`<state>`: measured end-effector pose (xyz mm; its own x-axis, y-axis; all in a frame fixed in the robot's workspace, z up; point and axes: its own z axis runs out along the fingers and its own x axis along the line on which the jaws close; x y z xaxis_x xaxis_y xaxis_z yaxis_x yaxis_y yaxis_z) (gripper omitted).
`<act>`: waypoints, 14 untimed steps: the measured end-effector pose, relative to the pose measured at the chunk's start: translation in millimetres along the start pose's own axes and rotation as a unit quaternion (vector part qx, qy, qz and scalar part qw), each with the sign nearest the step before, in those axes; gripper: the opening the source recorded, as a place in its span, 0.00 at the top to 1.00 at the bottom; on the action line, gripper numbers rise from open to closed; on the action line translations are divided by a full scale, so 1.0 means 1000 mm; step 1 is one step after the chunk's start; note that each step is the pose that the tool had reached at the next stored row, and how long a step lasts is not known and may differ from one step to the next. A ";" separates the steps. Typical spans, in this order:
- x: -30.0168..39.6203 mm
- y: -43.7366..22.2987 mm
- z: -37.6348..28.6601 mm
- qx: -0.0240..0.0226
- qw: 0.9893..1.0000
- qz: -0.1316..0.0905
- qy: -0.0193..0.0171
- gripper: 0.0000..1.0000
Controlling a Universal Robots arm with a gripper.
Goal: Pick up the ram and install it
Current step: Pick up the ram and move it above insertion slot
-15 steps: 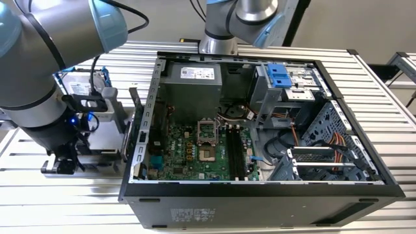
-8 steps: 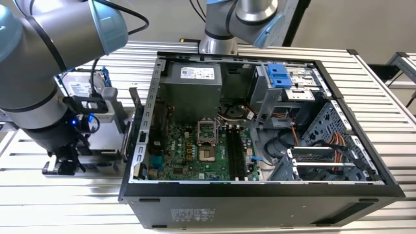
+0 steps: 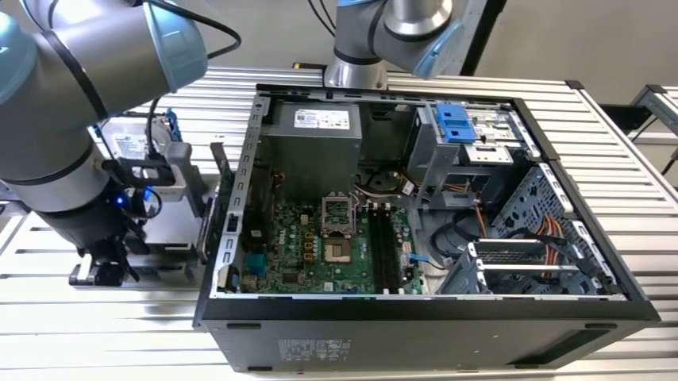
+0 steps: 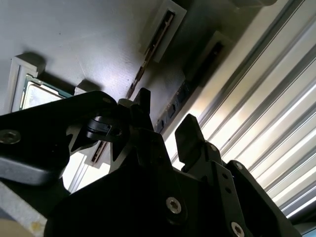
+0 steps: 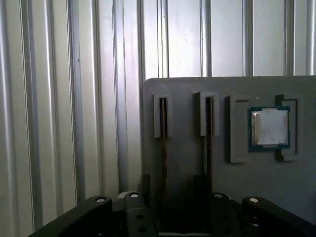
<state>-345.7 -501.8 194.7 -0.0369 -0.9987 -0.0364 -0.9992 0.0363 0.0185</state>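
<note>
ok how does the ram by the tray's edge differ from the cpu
The ram stands on edge in a narrow slot; the cpu lies flat in a square recess. The ram looks long and thin, the cpu square with a silver lid. Both sit in the grey tray.

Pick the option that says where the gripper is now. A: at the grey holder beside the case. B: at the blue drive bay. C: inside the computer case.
A: in the exterior view the gripper hangs outside the computer case, and the first wrist view shows the grey holder, ram in its slots, close by.
</note>
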 end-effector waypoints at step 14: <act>0.0001 0.0003 0.0035 0.000 1.000 -0.002 0.000 0.00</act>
<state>-346.1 -501.8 191.2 -0.0332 -0.9988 -0.0364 -0.9993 0.0326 0.0177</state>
